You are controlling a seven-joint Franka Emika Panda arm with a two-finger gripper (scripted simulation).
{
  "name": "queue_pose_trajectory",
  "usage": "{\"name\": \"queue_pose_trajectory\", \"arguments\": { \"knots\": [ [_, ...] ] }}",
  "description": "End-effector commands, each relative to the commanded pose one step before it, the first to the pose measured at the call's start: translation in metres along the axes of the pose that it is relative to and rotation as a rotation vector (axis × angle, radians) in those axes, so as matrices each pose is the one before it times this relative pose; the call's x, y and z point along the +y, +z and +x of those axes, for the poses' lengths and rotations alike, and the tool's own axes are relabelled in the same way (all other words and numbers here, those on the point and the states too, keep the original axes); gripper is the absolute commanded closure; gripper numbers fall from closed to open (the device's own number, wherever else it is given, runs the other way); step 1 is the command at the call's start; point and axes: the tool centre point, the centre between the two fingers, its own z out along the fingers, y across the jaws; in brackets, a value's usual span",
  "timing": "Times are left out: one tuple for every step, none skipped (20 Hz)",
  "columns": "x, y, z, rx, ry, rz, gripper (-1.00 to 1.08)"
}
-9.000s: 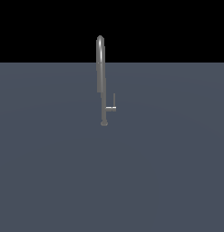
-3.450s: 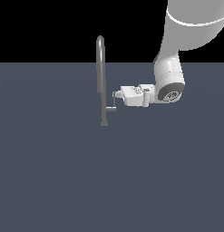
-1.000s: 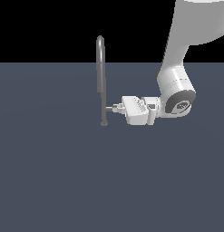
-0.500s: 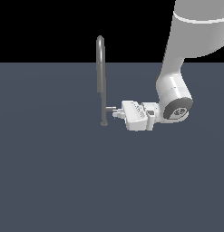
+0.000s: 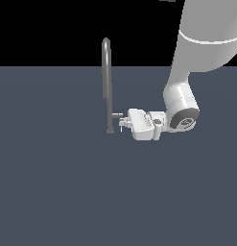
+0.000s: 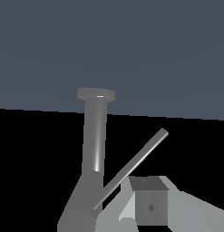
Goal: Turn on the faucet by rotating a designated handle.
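Flat slate-grey counter, black void beyond its far edge. Faucet stands upright near the middle of the counter, toward the far edge; long axis vertical, arched top curling over, small round base on the surface. Handle juts from the lower stem toward the exterior view's right; in the wrist view its slim rod runs at a slant off the stem. Gripper lies sideways, fingertips at the handle's outer end, just beside the stem. One finger shows beside the rod; whether the jaws are clamped, cannot tell. Compared with half a second earlier, the gripper sits slightly lower; the faucet has not shifted.
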Motion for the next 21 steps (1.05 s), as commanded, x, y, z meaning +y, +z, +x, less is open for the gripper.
{"name": "queue_pose_trajectory", "arguments": {
  "knots": [
    [0.01026,-0.00022,0.03243,0.00890,0.04714,0.01235,1.08],
    [-0.01042,0.00000,-0.03271,-0.00883,-0.04983,-0.01193,1.08],
    [-0.00106,-0.00001,0.00301,0.00051,0.00300,0.00071,1.08],
    [-0.00106,-0.00002,0.00302,0.00052,0.00304,0.00072,1.08],
    [-0.00105,-0.00002,0.00296,0.00051,0.00296,0.00070,1.08],
    [-0.00104,-0.00002,0.00295,0.00051,0.00296,0.00070,1.08],
    [-0.00103,-0.00002,0.00292,0.00050,0.00293,0.00069,1.08],
    [-0.00102,-0.00002,0.00288,0.00050,0.00289,0.00068,1.08],
    [-0.00101,-0.00002,0.00287,0.00050,0.00289,0.00068,1.08],
    [-0.00100,-0.00002,0.00284,0.00049,0.00285,0.00067,1.08],
    [-0.00099,-0.00002,0.00280,0.00049,0.00281,0.00066,1.08],
    [-0.00098,-0.00002,0.00277,0.00048,0.00277,0.00065,1.08],
    [-0.00097,-0.00002,0.00276,0.00048,0.00277,0.00065,1.08],
    [-0.00096,-0.00002,0.00269,0.00047,0.00269,0.00063,1.08],
    [-0.00095,-0.00002,0.00268,0.00047,0.00269,0.00063,1.08],
    [-0.00094,-0.00003,0.00267,0.00047,0.00269,0.00063,1.08],
    [-0.00093,-0.00002,0.00261,0.00045,0.00261,0.00061,1.08],
    [-0.00092,-0.00003,0.00259,0.00046,0.00261,0.00061,1.08],
    [-0.00091,-0.00002,0.00253,0.00044,0.00252,0.00059,1.08],
    [-0.00090,-0.00003,0.00252,0.00045,0.00252,0.00058,1.08],
    [0.00000,0.00000,0.00000,0.00000,0.00000,0.00000,1.08]
  ]
}}
